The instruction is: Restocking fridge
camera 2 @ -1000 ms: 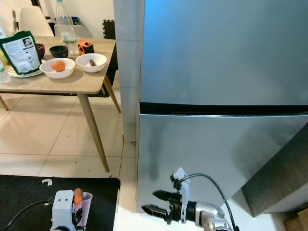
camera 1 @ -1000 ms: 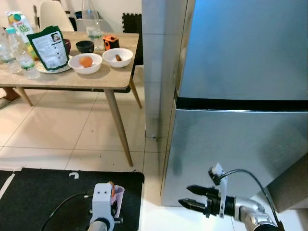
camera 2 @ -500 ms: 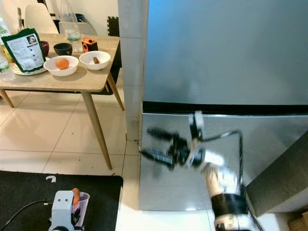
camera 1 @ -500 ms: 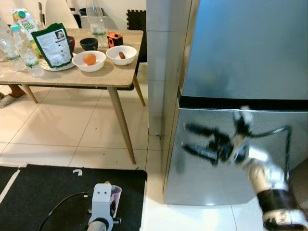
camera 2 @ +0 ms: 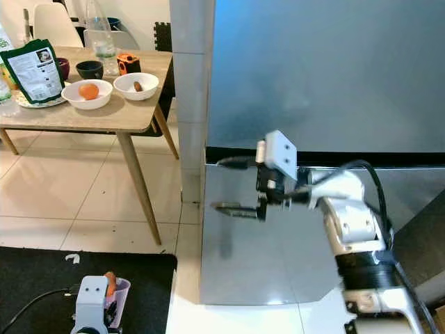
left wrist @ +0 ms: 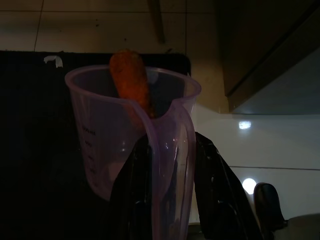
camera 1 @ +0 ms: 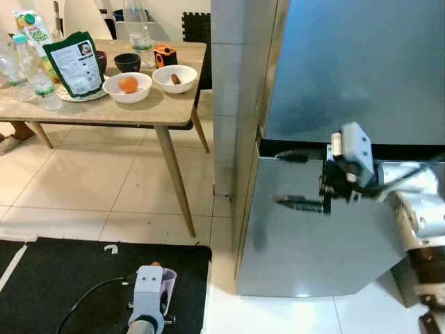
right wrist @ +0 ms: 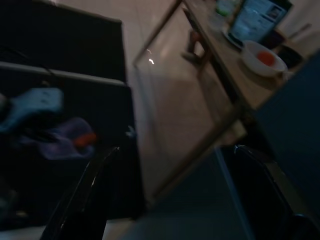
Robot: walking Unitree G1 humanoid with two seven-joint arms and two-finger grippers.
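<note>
My right gripper [camera 1: 300,179] is raised with fingers spread at the fridge [camera 1: 348,104] door seam; my left gripper [left wrist: 170,200] clasps a purple cup [left wrist: 132,135] holding a carrot [left wrist: 130,80].

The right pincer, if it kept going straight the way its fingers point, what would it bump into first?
Probably nothing close: the right pincer points sideways across the fridge front, toward the wooden table. A table leg looks likeliest, though depth is unclear.
</note>
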